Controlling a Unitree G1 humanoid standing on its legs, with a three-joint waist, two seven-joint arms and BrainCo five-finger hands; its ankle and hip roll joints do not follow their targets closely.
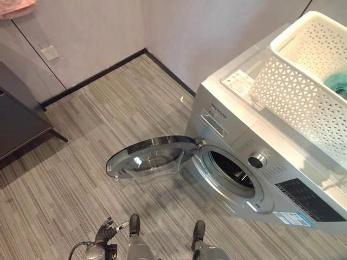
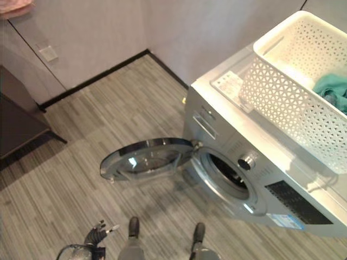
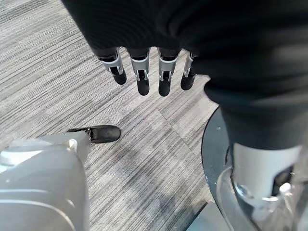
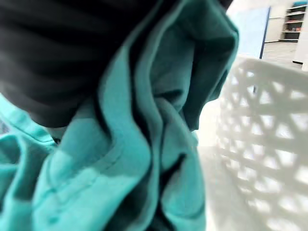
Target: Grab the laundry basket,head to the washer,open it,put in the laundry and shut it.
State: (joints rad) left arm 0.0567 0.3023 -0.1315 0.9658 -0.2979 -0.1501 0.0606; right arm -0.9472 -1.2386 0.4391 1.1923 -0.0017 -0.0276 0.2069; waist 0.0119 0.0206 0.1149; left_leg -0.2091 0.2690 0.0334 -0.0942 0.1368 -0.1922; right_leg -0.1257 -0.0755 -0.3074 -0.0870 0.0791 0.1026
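Observation:
The silver washer [image 1: 227,127] stands at the right with its round glass door [image 1: 152,157] swung wide open to the left, baring the dark drum opening [image 1: 233,170]. On its top sits the white lattice laundry basket [image 1: 293,92] with teal laundry [image 2: 333,89] inside. My left hand [image 3: 144,72] hangs low over the floor beside the door's edge, open, with nothing in it; it also shows as the left hand [image 1: 105,232] at the bottom of the left eye view. My right hand [image 4: 57,48] is inside the basket, pressed against the teal laundry [image 4: 144,144], with the basket wall [image 4: 260,144] beside it.
A dark cabinet [image 1: 16,119] stands at the left by the wall. The open door juts out over the striped grey floor [image 1: 81,179] in front of the washer. A wall socket [image 1: 50,52] and a pink cloth [image 1: 16,6] are at the far upper left.

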